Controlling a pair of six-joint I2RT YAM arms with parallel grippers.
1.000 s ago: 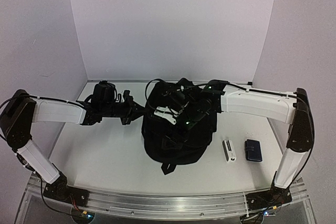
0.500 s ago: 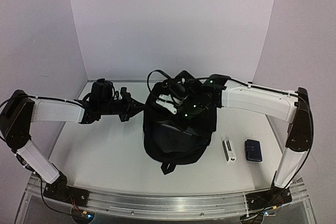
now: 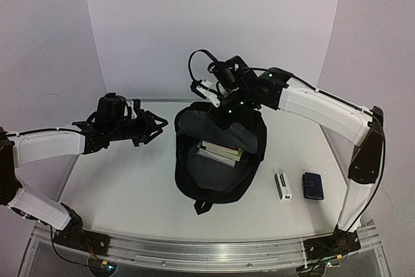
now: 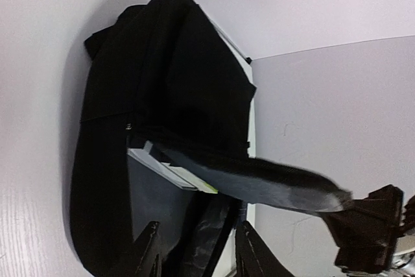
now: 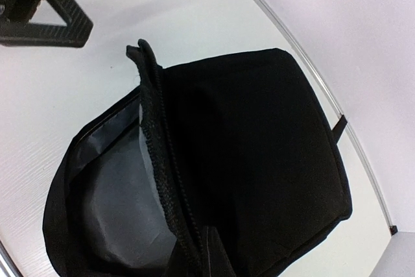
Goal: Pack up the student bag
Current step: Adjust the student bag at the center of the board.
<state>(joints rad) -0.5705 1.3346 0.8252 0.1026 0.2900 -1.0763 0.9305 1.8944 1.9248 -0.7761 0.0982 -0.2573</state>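
The student bag (image 3: pixel 214 186) is opening wider.
The right claw (image 3: pixel 206 89) is pinching its edge, lifting higher; the left claw (image 3: pixel 157 128), open now, is backing off, free for packing.

Left arm (image 3: pixel 55 142), right arm (image 3: pixel 324 109): matched pair.
White shells, black joints; left gripper (image 3: pixel 163 128), right gripper (image 3: pixel 204 90) black; looped black cable (image 3: pixel 194 60).

Plain white table (image 3: pixel 123 192) boxed in by pale lavender-ish walls (image 3: pixel 214 24) on three sides. Metal rail (image 3: pixel 207 250) runs along the near edge. Lighting's soft and even.
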